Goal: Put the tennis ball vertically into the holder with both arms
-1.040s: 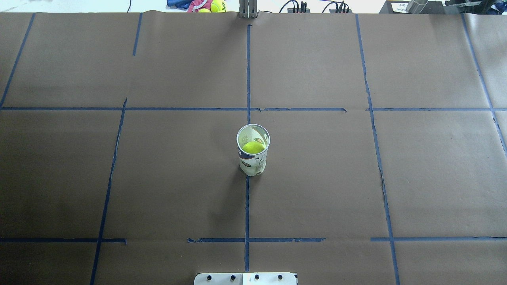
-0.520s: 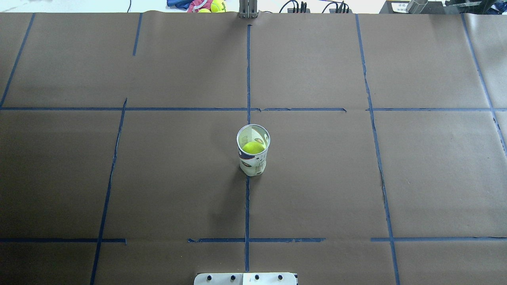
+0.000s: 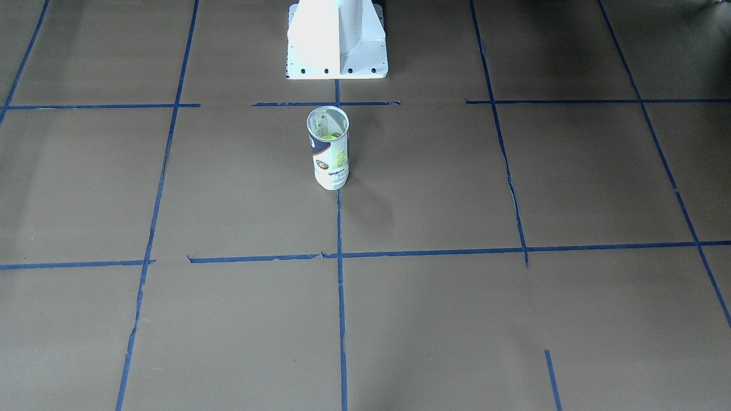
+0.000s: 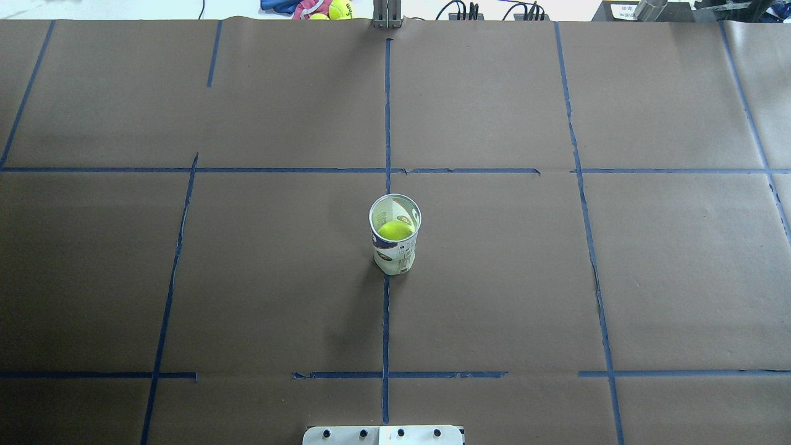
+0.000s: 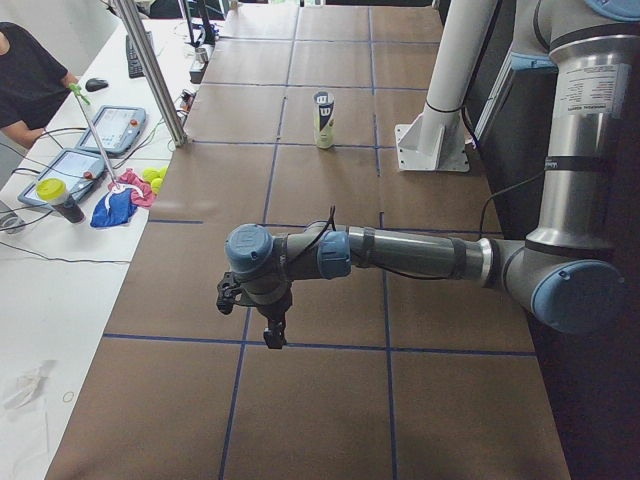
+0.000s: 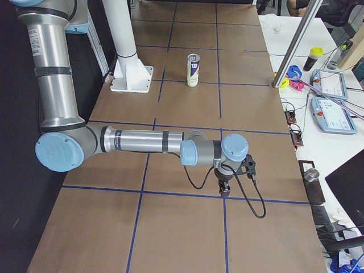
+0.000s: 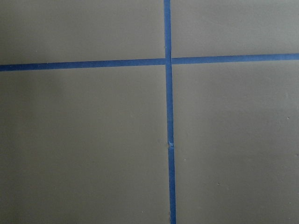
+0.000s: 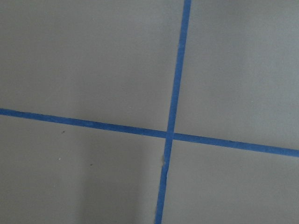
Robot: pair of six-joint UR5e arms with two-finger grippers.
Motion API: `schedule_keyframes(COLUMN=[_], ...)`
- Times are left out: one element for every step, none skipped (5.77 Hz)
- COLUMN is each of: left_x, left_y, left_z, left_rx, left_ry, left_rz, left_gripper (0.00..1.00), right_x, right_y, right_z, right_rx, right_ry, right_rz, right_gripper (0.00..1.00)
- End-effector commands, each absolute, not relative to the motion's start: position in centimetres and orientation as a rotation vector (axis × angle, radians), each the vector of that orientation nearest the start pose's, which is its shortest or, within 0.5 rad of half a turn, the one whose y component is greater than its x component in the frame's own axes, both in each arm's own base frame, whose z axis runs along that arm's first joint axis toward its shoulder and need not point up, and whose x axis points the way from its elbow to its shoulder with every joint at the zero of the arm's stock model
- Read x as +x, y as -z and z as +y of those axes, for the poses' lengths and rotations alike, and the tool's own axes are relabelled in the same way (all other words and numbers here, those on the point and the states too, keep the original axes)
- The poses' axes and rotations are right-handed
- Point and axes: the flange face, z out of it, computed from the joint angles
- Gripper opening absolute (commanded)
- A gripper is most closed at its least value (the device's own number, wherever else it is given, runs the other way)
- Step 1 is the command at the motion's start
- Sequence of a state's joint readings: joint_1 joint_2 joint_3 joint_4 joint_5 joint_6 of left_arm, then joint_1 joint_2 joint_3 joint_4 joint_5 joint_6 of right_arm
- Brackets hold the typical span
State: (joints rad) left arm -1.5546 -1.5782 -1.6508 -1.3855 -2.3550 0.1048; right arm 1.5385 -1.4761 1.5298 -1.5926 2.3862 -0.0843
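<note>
Looks basically done to me: the tennis ball (image 4: 395,230) sits inside the upright Wilson can (image 4: 395,253) mid-desk (image 4: 556,278), while the left fingers (image 5: 272,337) and right fingers (image 6: 224,190) hang well away, can't tell if apart or together.

The left arm (image 5: 410,255) and right arm (image 6: 142,141) are silver-grey tubes with light-blue caps (image 5: 575,297) (largest at elbows).

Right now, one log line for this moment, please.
ball: in can | can: upright, free-standing | left arm: far from can, grip unclear | right arm: far from can, grip unclear | phase: insertion looks done
</note>
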Motion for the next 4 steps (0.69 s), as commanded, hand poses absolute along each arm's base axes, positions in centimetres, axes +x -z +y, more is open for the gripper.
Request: schedule_keyframes(left_x=[-5.4,-5.4,-5.1,-5.1], left_y=[-63.0,-62.8,-62.7,-62.5], left_z=[-48.8,-48.8,-48.8,-48.8], left_rx=[-0.048,-0.043,-0.042,-0.037], left_ry=[-0.083,-0.084,-0.083,-0.086], left_rz=[0.788,0.791,0.823,0.829], left_gripper=[1.00,1.00,1.00,1.00], right_x=[4.4,4.4,4.4,4.4], right_y=[-61.5,-61.6,-62.2,-62.5], right_z=[-50.8,-50.5,-50.1,-49.6], right_rx=[0.025,0.022,0.009,0.003], right_ry=[0.145,0.145,0.140,0.139], right_rz=[-0.752,-0.760,-0.765,-0.763], right_gripper=[1.00,1.00,1.00,1.00])
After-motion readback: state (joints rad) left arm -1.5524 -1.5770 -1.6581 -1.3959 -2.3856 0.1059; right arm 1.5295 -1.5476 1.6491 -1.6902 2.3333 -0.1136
